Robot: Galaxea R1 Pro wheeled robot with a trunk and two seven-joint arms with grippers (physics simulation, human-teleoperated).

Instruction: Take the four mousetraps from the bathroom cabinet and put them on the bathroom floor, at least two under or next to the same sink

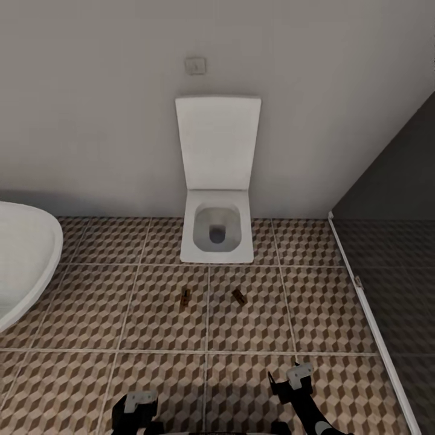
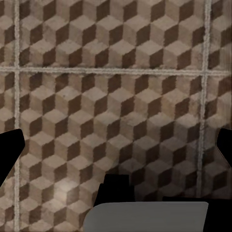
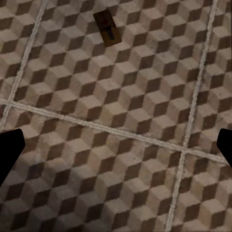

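Two mousetraps lie on the cube-patterned bathroom floor [image 1: 90, 302] in front of the toilet: one mousetrap [image 1: 185, 296] to the left and a second mousetrap [image 1: 239, 295] to the right of it, a short gap apart. The right wrist view shows one mousetrap [image 3: 107, 28] flat on the tiles, well ahead of the fingers. My left gripper [image 1: 136, 403] and right gripper [image 1: 294, 377] hang low over the tiles at the near edge. In both wrist views the dark fingertips [image 2: 9, 152] [image 3: 9, 150] stand wide apart with nothing between them. The cabinet and the sink are out of view.
A white square toilet [image 1: 217, 232] with its lid up stands against the back wall. The rim of a white oval bathtub [image 1: 27, 260] curves in at the left. A dark glass shower partition [image 1: 386, 254] with a white floor rail runs along the right.
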